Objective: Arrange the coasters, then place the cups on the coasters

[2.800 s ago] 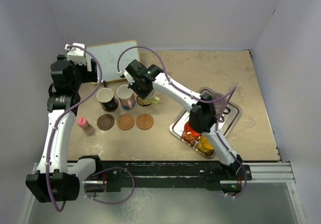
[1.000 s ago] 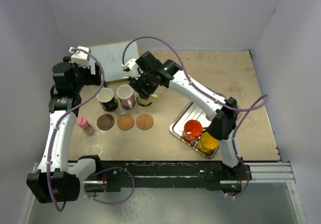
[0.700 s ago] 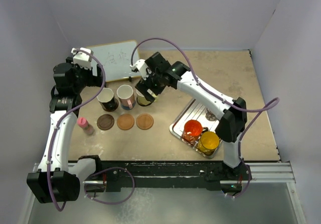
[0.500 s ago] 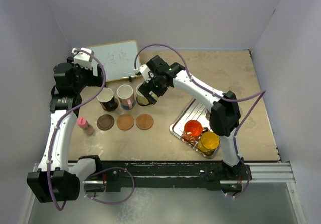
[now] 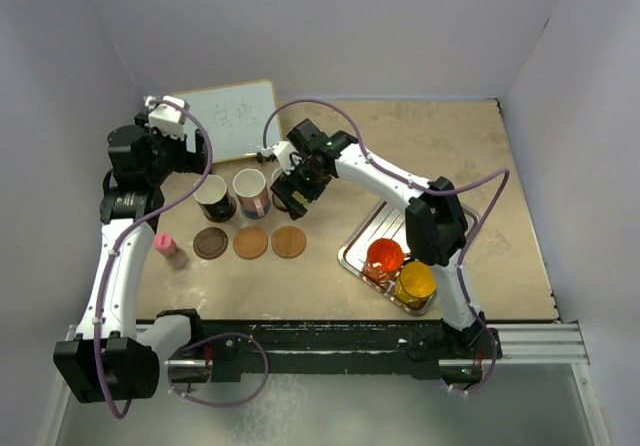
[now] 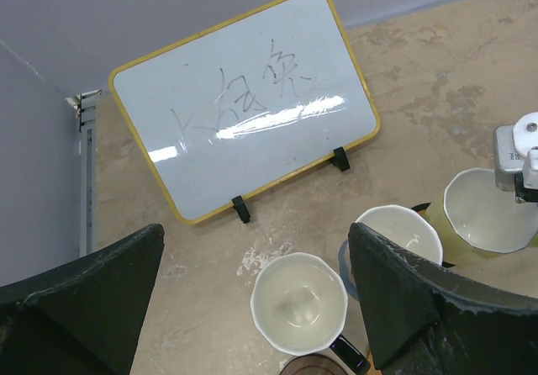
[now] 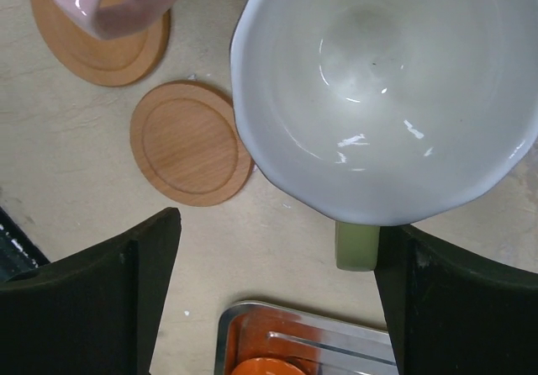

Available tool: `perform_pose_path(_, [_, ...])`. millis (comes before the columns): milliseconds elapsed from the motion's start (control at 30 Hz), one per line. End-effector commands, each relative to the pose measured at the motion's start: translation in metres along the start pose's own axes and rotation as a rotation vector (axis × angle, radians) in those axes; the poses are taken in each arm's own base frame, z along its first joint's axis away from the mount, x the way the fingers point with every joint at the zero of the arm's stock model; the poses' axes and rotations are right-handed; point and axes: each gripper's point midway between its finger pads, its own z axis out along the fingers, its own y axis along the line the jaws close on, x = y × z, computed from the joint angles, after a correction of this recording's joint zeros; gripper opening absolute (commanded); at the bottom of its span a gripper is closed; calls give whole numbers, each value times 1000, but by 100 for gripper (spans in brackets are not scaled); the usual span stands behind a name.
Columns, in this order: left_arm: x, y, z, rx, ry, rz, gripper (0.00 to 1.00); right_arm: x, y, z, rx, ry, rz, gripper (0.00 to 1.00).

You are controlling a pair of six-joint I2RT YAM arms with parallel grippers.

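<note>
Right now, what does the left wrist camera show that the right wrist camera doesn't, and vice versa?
Left wrist only: the whiteboard and the black mug. Right wrist only: two tan coasters and a corner of the tray. Both: the yellow-green mug and the pink mug, though the right wrist catches only its handle.

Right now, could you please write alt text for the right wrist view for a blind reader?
Seen from above, a white-lined mug with a yellow-green handle fills the view, the open right gripper's dark fingers at the bottom corners. Two tan coasters lie at left, a pink mug handle overlapping one; a metal tray corner shows below.
</note>
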Motion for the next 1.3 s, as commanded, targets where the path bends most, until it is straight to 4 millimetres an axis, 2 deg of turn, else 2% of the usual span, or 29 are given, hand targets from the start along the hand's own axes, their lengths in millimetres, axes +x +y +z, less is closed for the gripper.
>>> perform_pose_path(0, [-13, 3, 0, -2, -59, 30, 87, -21, 17, -21, -59, -79, 7, 91])
perform_pose_path(200, [-14, 3, -1, -2, -62, 32, 87, -22, 27, -19, -114, -80, 32, 90])
perform_pose_path(400, [-13, 3, -2, -2, -60, 33, 87, -23, 21, -24, -82, -84, 31, 89])
perform_pose_path(500, [-14, 3, -2, -2, -63, 37, 87, -24, 7, -37, -22, -100, 20, 91])
perform_pose_path(700, [-14, 2, -2, 0, -63, 40, 87, -13, -14, -82, 68, -140, -23, 92])
perform_pose_path(900, [-11, -1, 0, 21, -59, 41, 87, 26, -47, -132, 229, -150, -57, 92])
perform_pose_path(1067, [-7, -12, 0, 80, -58, 48, 87, 75, -87, -166, 317, -142, 46, 91])
perform_pose_path(1167, [-6, -22, -1, 138, -67, 54, 87, 112, -116, -185, 383, -124, 150, 89])
perform_pose_path(1267, [-6, -28, -2, 170, -78, 54, 87, 147, -136, -198, 434, -100, 258, 87])
